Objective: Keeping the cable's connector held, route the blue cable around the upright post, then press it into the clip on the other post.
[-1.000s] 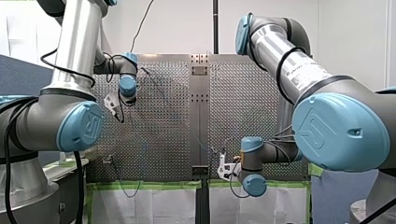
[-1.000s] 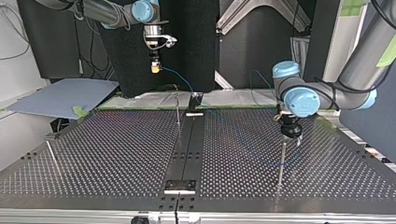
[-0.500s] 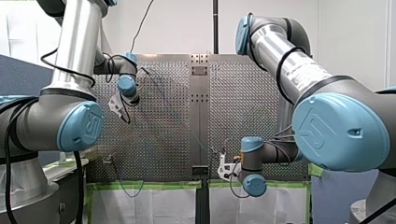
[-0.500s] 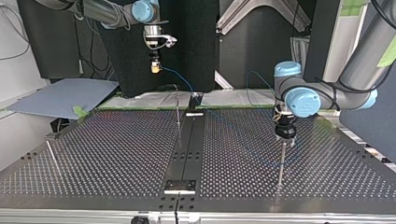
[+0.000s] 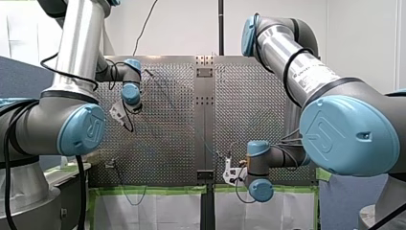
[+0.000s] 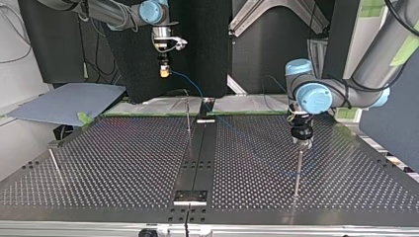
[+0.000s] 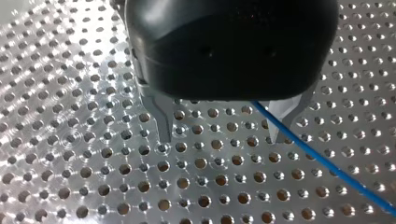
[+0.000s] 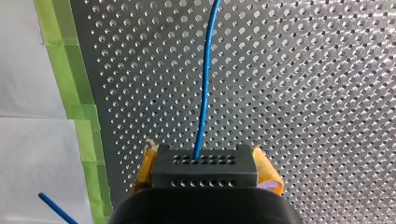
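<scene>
The holey metal surface (image 6: 123, 158) holds a thin post (image 6: 298, 170). My right end effector (image 8: 205, 161) pinches the black connector (image 8: 205, 178). My left end effector (image 7: 224, 126) is wide open, with the blue cable (image 7: 327, 168) between its fingers. It should close softly, then circle the post slowly.

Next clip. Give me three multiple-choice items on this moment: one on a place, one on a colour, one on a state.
1. Where is the black connector? A. lying loose B. between my right gripper's pads C. hanging free
2. What colour is the tape along the table's edge? A. green B. red C. white
3. My left gripper is: A. shut B. hidden C. open
Answers: 1 B, the yellow pads clamp it in the right wrist view; 2 A, the right wrist view shows it green; 3 C, its metal fingers stand apart, clamping nothing.
</scene>
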{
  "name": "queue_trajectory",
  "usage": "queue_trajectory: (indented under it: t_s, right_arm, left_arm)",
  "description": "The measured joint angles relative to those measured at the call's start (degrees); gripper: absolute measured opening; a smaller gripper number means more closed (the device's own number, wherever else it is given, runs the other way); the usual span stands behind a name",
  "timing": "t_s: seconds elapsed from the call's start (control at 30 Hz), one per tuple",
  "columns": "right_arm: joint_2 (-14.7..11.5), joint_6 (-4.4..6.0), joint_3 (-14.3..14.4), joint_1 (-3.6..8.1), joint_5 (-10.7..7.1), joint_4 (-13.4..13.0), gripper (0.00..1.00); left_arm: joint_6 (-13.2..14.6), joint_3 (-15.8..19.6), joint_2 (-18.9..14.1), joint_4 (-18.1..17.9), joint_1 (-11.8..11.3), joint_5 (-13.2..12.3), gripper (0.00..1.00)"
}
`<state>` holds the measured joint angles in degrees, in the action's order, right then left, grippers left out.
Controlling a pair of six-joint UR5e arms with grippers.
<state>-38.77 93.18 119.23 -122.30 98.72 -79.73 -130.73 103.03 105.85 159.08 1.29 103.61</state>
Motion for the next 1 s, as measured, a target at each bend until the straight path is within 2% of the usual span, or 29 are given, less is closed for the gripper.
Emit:
queue_trajectory:
  t_s: [0.33,0.53,0.77,1.0]
  right_arm:
    - [0.00,0.06,0.00,0.00,-0.04,-0.02,0.00]
    - [0.00,0.08,0.02,0.00,-0.10,-0.08,0.00]
    - [-0.03,0.19,0.02,0.00,-0.46,-0.14,0.00]
    - [-0.03,0.26,0.00,0.00,-0.58,-0.24,0.00]
  left_arm:
    - [1.15,1.53,0.00,-5.28,0.43,1.76,1.00]
    - [4.12,1.81,0.00,-8.65,1.18,4.67,1.00]
    - [8.49,3.91,0.00,-12.86,2.53,9.03,1.00]
    - [12.60,4.79,-0.01,-14.06,4.14,13.13,1.00]
